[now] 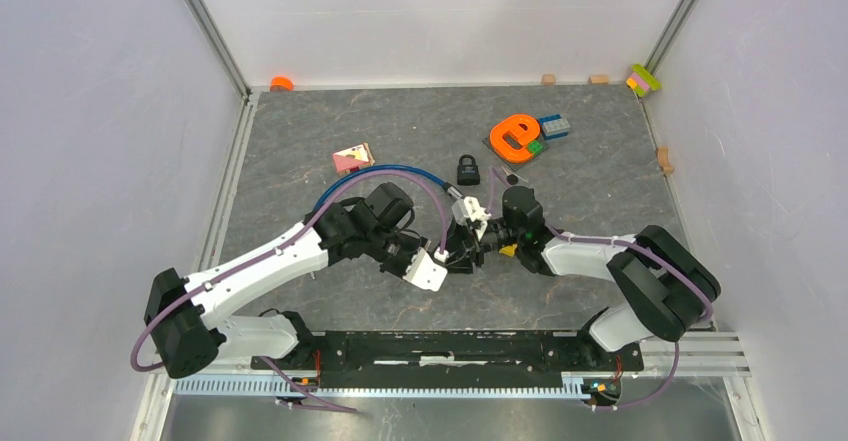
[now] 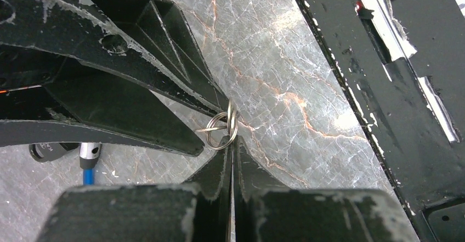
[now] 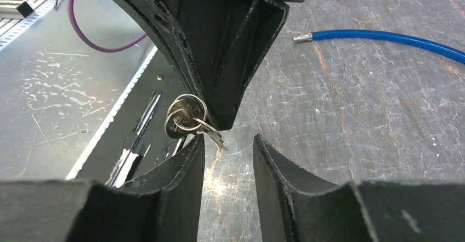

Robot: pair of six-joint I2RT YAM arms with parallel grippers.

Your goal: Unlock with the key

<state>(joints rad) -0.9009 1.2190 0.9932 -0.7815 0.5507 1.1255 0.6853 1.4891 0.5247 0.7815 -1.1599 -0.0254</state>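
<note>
Key (image 3: pixel 210 135) on its steel ring (image 2: pixel 224 125) hangs pinched at the very tip of the left gripper (image 2: pixel 232 144), whose fingers are clenched flat together over the middle of the grey table (image 1: pixel 300 141). The right gripper (image 3: pixel 227 141) faces it tip to tip with fingers parted, the blade just beside one fingertip, not grasped. The black padlock (image 1: pixel 467 169) sits on the table beyond both grippers, apart from them.
</note>
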